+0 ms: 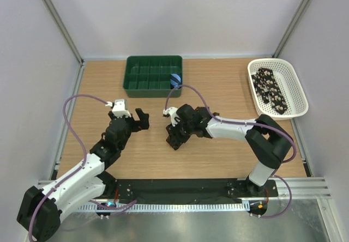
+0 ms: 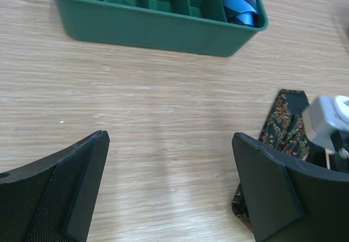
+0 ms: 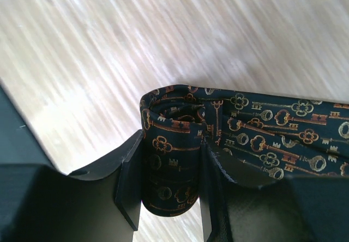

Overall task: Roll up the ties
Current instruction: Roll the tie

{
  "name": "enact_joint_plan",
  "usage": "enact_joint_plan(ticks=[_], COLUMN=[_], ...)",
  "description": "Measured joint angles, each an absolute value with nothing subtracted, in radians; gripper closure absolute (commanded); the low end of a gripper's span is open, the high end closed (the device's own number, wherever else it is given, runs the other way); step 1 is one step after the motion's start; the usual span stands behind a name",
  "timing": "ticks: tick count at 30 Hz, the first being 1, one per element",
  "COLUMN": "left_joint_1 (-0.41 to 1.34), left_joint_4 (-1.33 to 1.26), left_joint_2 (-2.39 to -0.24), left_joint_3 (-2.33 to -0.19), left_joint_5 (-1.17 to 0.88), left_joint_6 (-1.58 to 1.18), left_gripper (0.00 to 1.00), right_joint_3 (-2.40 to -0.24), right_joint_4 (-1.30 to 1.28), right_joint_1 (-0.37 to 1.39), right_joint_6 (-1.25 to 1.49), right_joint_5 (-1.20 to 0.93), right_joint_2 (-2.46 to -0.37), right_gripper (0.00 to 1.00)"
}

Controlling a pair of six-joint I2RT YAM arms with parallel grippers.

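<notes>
Worktop [image 1: 98,84] shows the left claw [image 1: 143,119] spread wide, holding nothing. Behind it, a green tray [image 1: 136,78] keeps a blue striped roll [image 1: 175,80] in a right-end compartment. At mid-worktop the right claw [image 3: 170,182] clamps the rolled end of a dark key-patterned tie [image 3: 256,127], whose loose length runs rightward in the wrist view. A white basket [image 1: 294,97] holds black spotted tie fabric [image 1: 271,89].

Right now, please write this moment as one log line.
left jaws open, empty | right jaws shut on part-rolled tie | second tie in basket
</notes>
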State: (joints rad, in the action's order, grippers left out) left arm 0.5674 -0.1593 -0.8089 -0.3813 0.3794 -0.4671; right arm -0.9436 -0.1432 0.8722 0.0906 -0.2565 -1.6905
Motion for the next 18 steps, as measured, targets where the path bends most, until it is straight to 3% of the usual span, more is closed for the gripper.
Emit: enact_joint_plan(ticks=[7, 18], left_joint_1=[0.568, 0.613], left_joint_4=[-0.267, -0.5], left_joint_2=[-0.91, -1.077], left_joint_3=[-0.367, -0.271], left_joint_5=[0.25, -0.011], left_joint_6=[-0.432, -0.257], left_gripper=[0.0, 0.0], right_joint_3=[-0.935, -0.878], right_joint_4=[-0.09, 0.056], right_joint_1=[0.76, 0.657], right_joint_6=[0.151, 0.254], right_joint_5=[-0.516, -0.748], right_joint_2=[-1.735, -1.798], right_gripper=[0.89, 0.89])
